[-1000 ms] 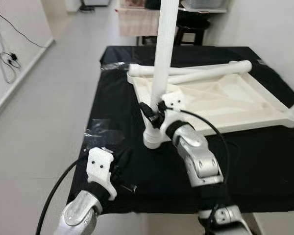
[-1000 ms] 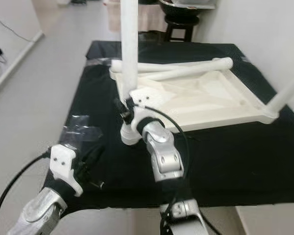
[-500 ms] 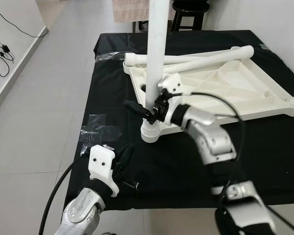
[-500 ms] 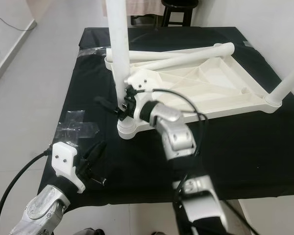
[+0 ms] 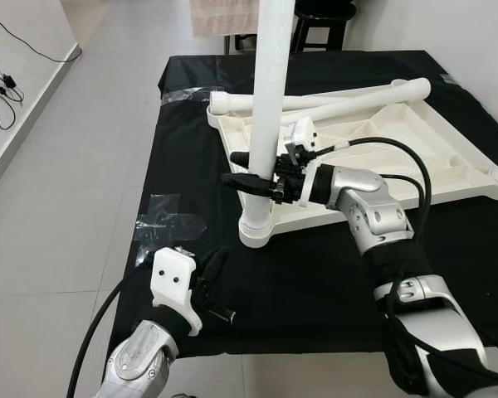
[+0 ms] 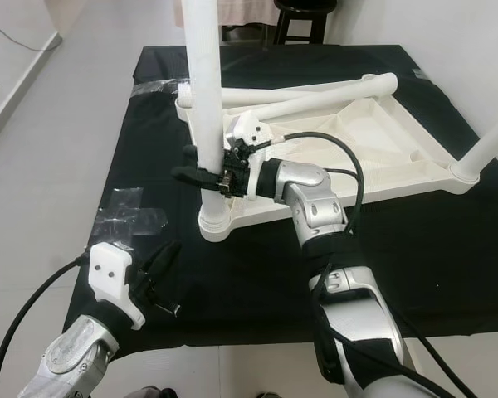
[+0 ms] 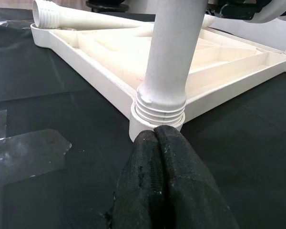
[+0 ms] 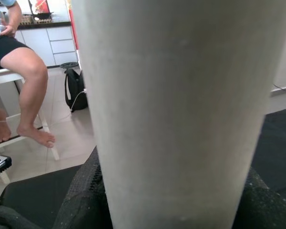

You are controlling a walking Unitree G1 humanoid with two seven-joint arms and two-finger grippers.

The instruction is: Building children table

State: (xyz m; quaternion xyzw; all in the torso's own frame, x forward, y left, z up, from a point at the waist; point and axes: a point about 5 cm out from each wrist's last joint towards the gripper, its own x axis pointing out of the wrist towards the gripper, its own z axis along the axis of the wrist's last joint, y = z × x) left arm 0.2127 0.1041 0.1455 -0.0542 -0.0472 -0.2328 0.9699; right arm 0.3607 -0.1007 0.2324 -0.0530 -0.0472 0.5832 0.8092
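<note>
The inverted tabletop (image 5: 415, 170) lies at centre right on the cloth-covered table (image 5: 191, 108). An upright leg (image 5: 270, 99) stands in its near-left corner; two loose legs (image 5: 349, 99) lie across its far edge.

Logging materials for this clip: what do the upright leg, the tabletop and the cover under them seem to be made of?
Upright leg: probably moulded plastic, matt white, with a ribbed threaded end at the socket. Tabletop: the same white plastic, its underside braced with ribs. Cover: looks like thin black sheeting, slightly glossy and creased, fixed with clear tape.
</note>
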